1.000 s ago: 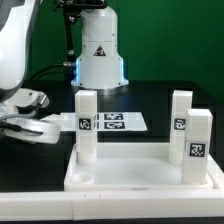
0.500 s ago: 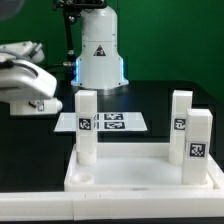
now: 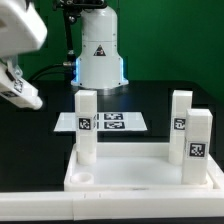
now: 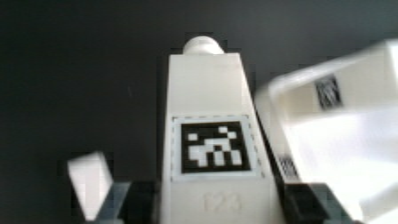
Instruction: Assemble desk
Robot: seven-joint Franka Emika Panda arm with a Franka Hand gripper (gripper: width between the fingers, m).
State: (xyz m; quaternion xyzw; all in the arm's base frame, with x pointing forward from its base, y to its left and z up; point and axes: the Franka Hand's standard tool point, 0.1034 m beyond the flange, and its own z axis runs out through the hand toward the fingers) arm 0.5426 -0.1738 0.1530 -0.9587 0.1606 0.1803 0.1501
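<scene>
Here, a leg (image 4: pixel 210 130) is seen clamped between the fingers (image 4: pixel 93 185) of the gripper (image 4: pixel 210 200), jaws part-closed against its sides. In the wrist view the leg's long axis runs away from the fingers, its rounded peg end farthest out and its tag facing the camera. In the exterior view the gripper (image 3: pixel 20 88) is raised at the view's left, well apart from the panel (image 3: pixel 140 178), over bare black table (image 3: pixel 30 150). Three legs (image 3: pixel 86 125) are stood upright in the panel's corners; the near-left hole (image 3: pixel 84 180) is left open. The marker board (image 3: pixel 105 122) is laid flat behind.
</scene>
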